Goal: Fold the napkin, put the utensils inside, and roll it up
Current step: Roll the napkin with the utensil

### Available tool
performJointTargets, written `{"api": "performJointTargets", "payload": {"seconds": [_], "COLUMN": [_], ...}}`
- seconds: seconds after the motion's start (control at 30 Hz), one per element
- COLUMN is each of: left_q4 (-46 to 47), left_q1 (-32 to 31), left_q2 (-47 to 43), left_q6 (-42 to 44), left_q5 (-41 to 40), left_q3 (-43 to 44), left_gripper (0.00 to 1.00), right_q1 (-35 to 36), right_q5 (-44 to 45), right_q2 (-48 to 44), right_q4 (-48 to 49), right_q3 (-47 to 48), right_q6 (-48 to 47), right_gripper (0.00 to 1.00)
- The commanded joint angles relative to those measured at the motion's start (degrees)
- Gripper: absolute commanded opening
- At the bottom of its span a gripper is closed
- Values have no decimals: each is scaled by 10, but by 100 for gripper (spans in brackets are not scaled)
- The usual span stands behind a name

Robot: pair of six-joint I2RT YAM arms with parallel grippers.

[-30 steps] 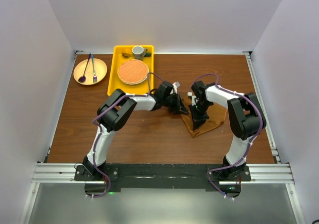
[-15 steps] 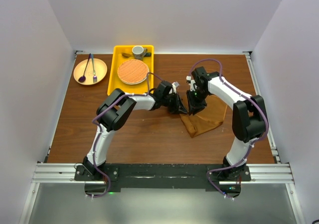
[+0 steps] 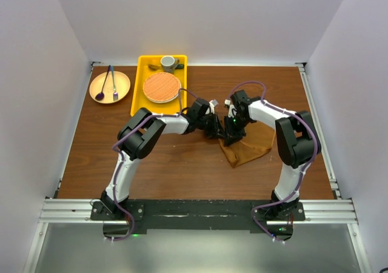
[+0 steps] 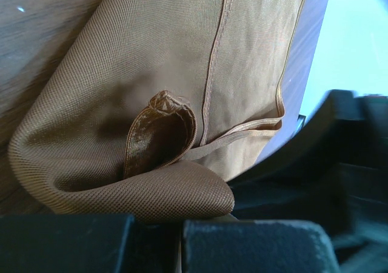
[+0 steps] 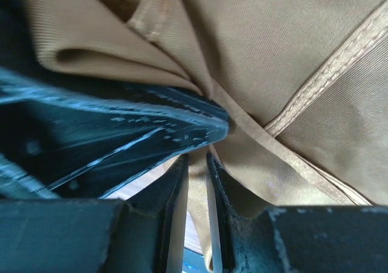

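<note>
The rust-brown napkin (image 3: 250, 147) lies folded into a rough triangle right of the table's middle. Both grippers meet at its left corner. My left gripper (image 3: 217, 130) reaches in from the left; in its wrist view the fingers (image 4: 180, 224) are shut, with a rolled fold of napkin (image 4: 151, 60) pressed right against their tips. My right gripper (image 3: 233, 133) comes from the back right; its narrow jaws (image 5: 197, 164) have a strip of napkin (image 5: 273, 54) running between them. The left gripper's dark body crosses the right wrist view. The utensils lie on a tan plate at the back left.
A yellow tray (image 3: 137, 100) at the back left holds a round orange woven mat (image 3: 162, 87) and a grey cup (image 3: 168, 62). Left of it, a tan plate (image 3: 123, 82) carries a purple spoon (image 3: 100, 93) and a dark thin utensil (image 3: 114, 86).
My right gripper left the middle of the napkin, swung back and left, and now sits at the napkin's left corner beside the left gripper. The left arm stayed put.
</note>
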Motion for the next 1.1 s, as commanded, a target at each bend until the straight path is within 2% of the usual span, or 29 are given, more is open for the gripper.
{"api": "performJointTargets", "payload": {"seconds": [0.0,0.23,0.37,0.53,0.67,0.83,1.07], "left_q4": [-128,-109,-92,-58,-24,-20,17], "left_q1": [12,23,51,70,78,88,88], "left_q2": [53,7,-35,-66,-100,-135,-116], "left_q6": [38,64,72,60,51,67,52], "left_q5": [-72,-56,-33,14,36,28,46], "left_q3": [-31,-33,-27,-16,-23,-26,-48], "left_gripper": [0,0,0,10,12,12,10], "right_q1": [3,-1,-3,-3,-2,-3,-3], "right_q5": [-2,36,34,24,21,28,24], "right_q2": [4,20,22,36,44,49,57], "right_q4": [43,52,56,57,56,48,45], "right_q3": [-26,-63,-75,-76,-75,-70,-62], "right_q6": [16,40,38,29,23,8,4], "right_gripper": [22,11,10,8,7,7,6]}}
